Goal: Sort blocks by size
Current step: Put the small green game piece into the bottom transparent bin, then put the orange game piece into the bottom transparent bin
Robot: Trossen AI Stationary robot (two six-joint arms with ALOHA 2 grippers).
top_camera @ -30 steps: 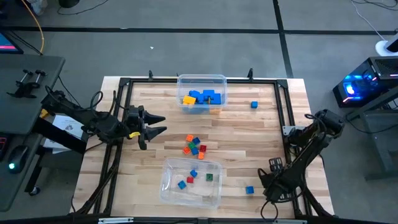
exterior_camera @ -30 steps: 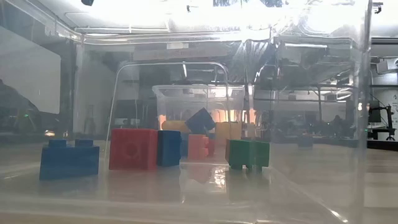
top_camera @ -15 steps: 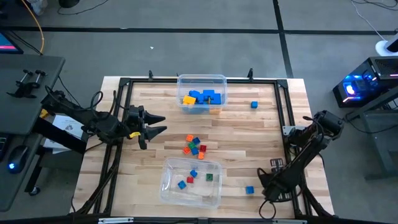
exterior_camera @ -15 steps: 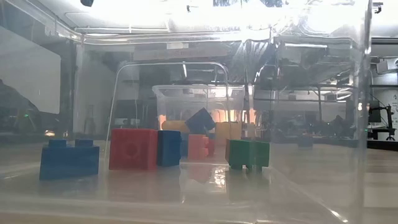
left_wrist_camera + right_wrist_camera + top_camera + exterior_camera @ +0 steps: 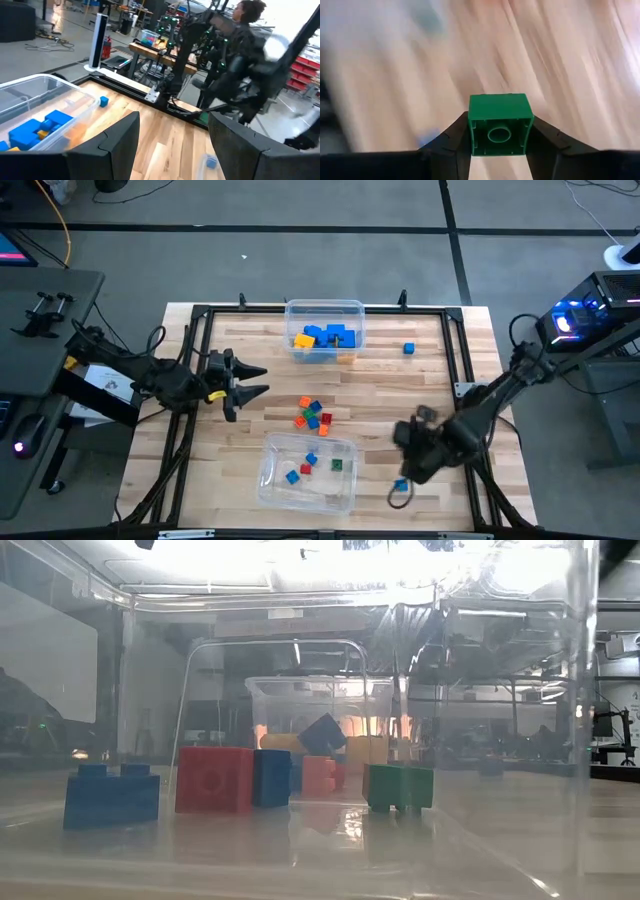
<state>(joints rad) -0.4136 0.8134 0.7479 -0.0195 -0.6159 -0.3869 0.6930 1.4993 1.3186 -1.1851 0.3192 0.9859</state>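
- Wooden table point(image 5: 380, 395) carries two clear bins, loose blocks and both arms.
- Clear far bin point(image 5: 325, 330) at the table's far edge holds the larger blue and yellow blocks point(image 5: 322, 337).
- Clear near bin point(image 5: 305, 470) holds small blue, red and green cubes point(image 5: 310, 465); the low view looks through its wall at them.
- Left gripper point(image 5: 255, 380) hangs at the table's left edge, fingers apart, nothing between them.
- Right gripper point(image 5: 498, 131) is over the near right part of the table, fingers clamped on a green block point(image 5: 498, 124).
- Small loose cubes point(image 5: 312, 414) cluster between the bins.
- One blue cube point(image 5: 408, 349) lies far right; another blue cube point(image 5: 401, 485) lies near the right gripper.
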